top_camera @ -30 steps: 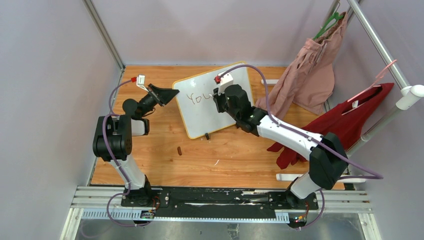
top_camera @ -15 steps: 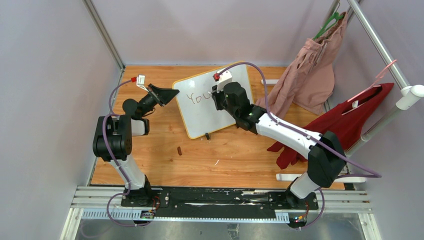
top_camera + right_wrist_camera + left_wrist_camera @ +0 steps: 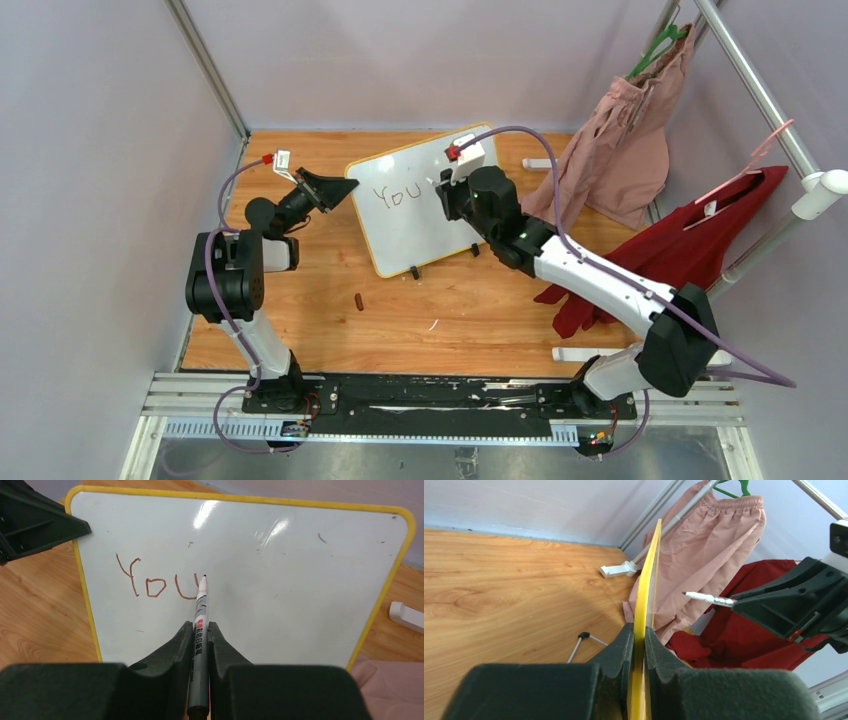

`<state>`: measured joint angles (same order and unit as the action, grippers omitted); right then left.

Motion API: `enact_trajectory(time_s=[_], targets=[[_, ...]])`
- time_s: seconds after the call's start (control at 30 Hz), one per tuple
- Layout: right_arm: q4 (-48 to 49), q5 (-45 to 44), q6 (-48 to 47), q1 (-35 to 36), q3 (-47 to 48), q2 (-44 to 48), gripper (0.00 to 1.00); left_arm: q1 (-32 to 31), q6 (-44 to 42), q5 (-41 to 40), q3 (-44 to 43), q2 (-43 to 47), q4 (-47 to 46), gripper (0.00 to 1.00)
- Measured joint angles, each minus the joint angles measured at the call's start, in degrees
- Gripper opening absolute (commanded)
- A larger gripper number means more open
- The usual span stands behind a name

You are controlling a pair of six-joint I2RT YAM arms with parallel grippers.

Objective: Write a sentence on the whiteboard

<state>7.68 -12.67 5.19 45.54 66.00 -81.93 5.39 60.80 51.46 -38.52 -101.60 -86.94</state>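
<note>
- The sentence [image 3: 155,582] is just "You" so far, reddish-brown, in the upper left of the whiteboard [image 3: 300,580]. The rest of the white is bare apart from a few stray flecks, so I'd call it one word in with most of the writing left.
- The whiteboard stands tilted on its black feet [image 3: 413,271] at the far middle of the table [image 3: 330,330].
- The marker [image 3: 201,595] points at the top of the U's right stroke. The left wrist view shows a gap between tip and board, so the tip isn't touching.
- The right gripper [image 3: 200,627] is clamped narrow on the marker's barrel.
- The left gripper [image 3: 639,632] is pinched tight on the yellow frame at the board's left edge, steadying it.
- My guess for what's next: shift right of the U, leave a space and start another word.
- Off to the right, a pink garment [image 3: 620,140] hangs near the board's far corner, and a red garment [image 3: 700,250] hangs beyond it.
</note>
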Motion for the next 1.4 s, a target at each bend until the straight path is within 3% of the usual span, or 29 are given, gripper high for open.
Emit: enact_trajectory(time_s=[0.4,1.4], targets=[[0.35,-0.98,1.38,-3.72,-0.57,0.17,0.00,-0.04,-0.33,0.00,0.35,0.39,0.00,0.00],[1.49,-2.78,2.73,-4.55,0.94,-3.78,0.00,-0.13,-0.57,0.07,0.39,0.52,0.00,0.00]])
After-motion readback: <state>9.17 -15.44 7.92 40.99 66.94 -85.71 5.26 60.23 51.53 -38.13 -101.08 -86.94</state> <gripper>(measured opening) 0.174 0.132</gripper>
